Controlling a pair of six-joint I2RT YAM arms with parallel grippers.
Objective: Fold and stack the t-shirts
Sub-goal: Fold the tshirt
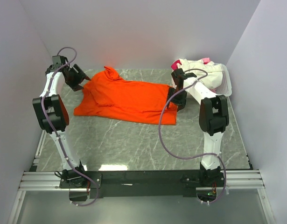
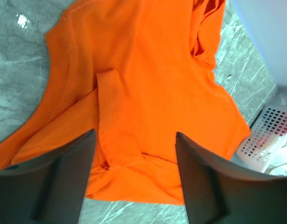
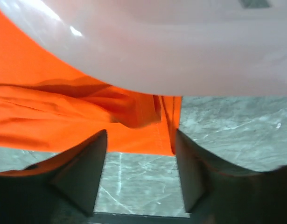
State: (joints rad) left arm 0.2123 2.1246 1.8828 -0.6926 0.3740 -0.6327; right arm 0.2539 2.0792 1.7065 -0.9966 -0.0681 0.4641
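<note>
The orange shirt (image 1: 127, 98) lies spread and rumpled across the middle of the table (image 1: 134, 144) in the top view, while a cream-white shirt (image 1: 199, 71) and a pink shirt (image 1: 206, 60) sit heaped in the basket (image 1: 226, 86) at upper right. The left gripper (image 2: 134, 177) is over the orange shirt's upper-left edge, jaws wide apart and holding nothing. The right gripper (image 3: 138, 172) is at its right edge, also spread and empty.

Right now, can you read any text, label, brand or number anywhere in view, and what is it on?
None readable.
The orange shirt is plain: no print or tag showing.
The basket shows no lettering.
Nothing else in any view carries legible marks.
</note>
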